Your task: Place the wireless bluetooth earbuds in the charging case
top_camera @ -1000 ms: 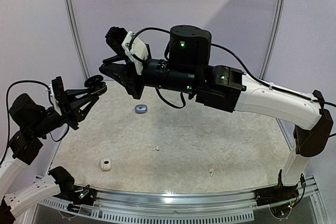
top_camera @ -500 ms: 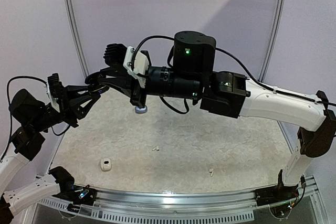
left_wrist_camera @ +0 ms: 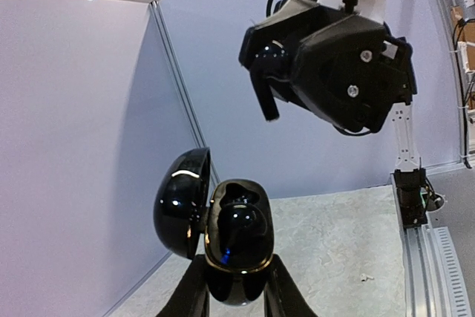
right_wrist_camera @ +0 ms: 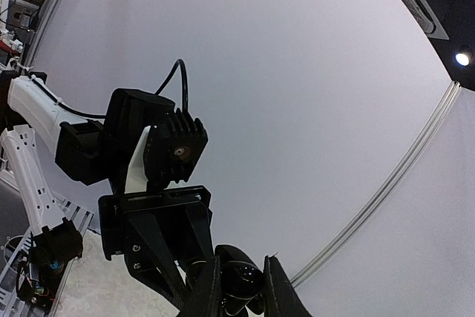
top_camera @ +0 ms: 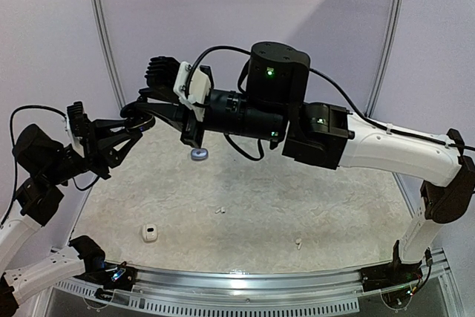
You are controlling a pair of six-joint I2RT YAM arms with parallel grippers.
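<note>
Step in hand: seating a bud in the charging case (left_wrist_camera: 237, 246), which is held in mid-air well above the table (top_camera: 297, 191).

Left gripper (left_wrist_camera: 239, 291): clenched on the lower body of the case. The lid (left_wrist_camera: 180, 204) is swung open to one side and the case mouth faces up toward the other arm. The inside is glossy black with a blue glint; I cannot tell whether a well is already filled.

Right gripper (right_wrist_camera: 240, 266): just above the case mouth, jaws nipped on what looks like a small glossy black earbud (right_wrist_camera: 236, 281). In the left wrist view it is apart from the case, not touching.

Elsewhere, all well apart from the held case: a grey case (top_camera: 198, 154) on the table below it, a white case (top_camera: 150, 233) nearer the arm bases, and two white buds (top_camera: 220, 210) lying loose.

Doing it well (judgement):
- Keep the case arm fixed and move only the bud arm.
- Line the bud up with its well before descending, and come in along the well's axis from the side away from the lid.
- The fingers look wider than the well, so watch for them catching the rim.
- Let go only once the bud sits flush — a glossy bud released early would likely drop to the table.
</note>
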